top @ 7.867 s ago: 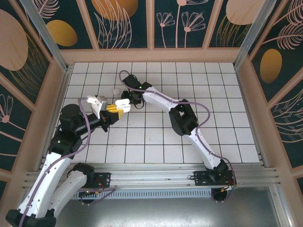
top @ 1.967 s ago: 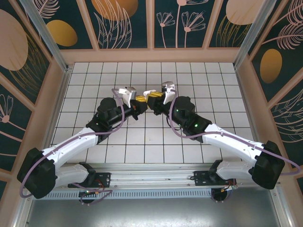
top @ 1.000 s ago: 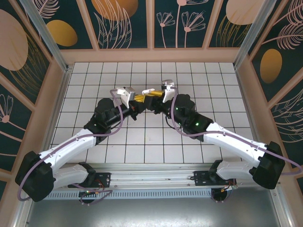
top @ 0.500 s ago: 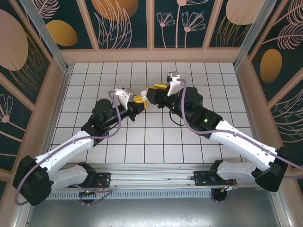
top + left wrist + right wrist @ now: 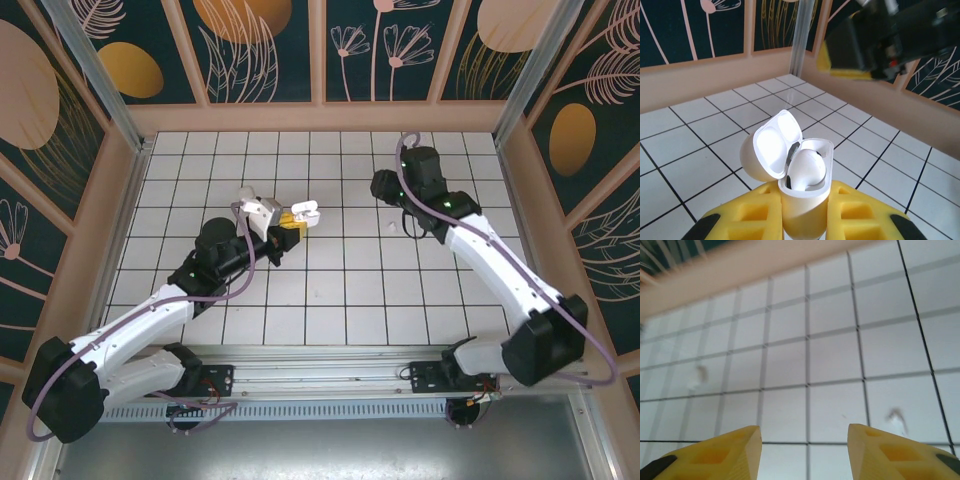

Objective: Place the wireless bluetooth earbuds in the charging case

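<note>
One earbud (image 5: 805,169) sits in the open charging case (image 5: 771,150), which the left gripper (image 5: 802,218) clamps. The right gripper (image 5: 804,447) hangs parted and empty near a loose earbud (image 5: 388,228); a clumsy pinch could flick it away.

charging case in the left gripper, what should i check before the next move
1. Grip: the small glossy white plastic charging case sits clamped between the yellow fingers of the left gripper: ok.
2. Hinged lid open: ok.
3. One white earbud seated in the case: ok.
4. Second slot free: cannot tell, the seated earbud and the lid hide it.
5. Right gripper open, nothing between its fingers: ok.
6. Next earbud located: a tiny white piece lies on the white tiled table, too small to identify: cannot tell.
</note>
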